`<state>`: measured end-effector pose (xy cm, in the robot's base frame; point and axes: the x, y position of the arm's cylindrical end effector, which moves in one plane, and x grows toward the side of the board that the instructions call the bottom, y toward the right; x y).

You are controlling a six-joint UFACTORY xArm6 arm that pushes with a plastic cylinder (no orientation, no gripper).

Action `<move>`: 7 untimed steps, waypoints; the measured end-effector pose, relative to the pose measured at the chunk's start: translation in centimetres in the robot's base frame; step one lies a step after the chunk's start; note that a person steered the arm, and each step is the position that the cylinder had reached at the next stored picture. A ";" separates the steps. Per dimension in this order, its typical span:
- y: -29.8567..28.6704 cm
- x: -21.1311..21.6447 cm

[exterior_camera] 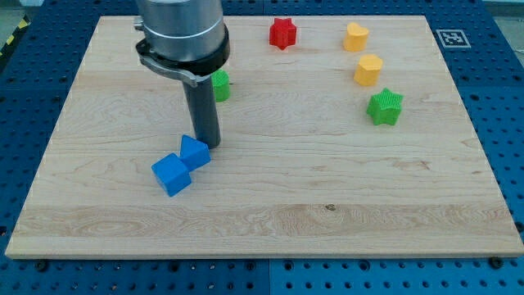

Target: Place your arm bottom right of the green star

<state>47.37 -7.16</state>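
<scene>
Green star sits at the right of the board, a little toward the far side, just below the two yellow blocks. That is the thing to reach — and the spot wanted is on its near-right, between it and the board's right edge.

Going by size: the wooden board fills nearly the whole view, resting on a blue pegged table. Next comes the arm's grey housing at the far left, with the dark rod dropping from it. My tip rests on the board, touching or just beside the far-right corner of one blue block; a second blue block lies against that one, nearer and further left. The rod has nothing to open or close; it holds nothing, only stands next to the blue pair.

Smaller pieces: a green block partly hidden behind the rod, a red star at the far edge, a yellow block and another yellow block below it.

From my tip the star lies well apart to the right and slightly farther away — so I judge the move a long sweep rightward along the near side of the star, over bare wood.
</scene>
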 end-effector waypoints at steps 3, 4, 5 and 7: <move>10.1 0.4; 12.2 1.2; 14.4 1.3; 23.0 1.7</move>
<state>49.03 15.84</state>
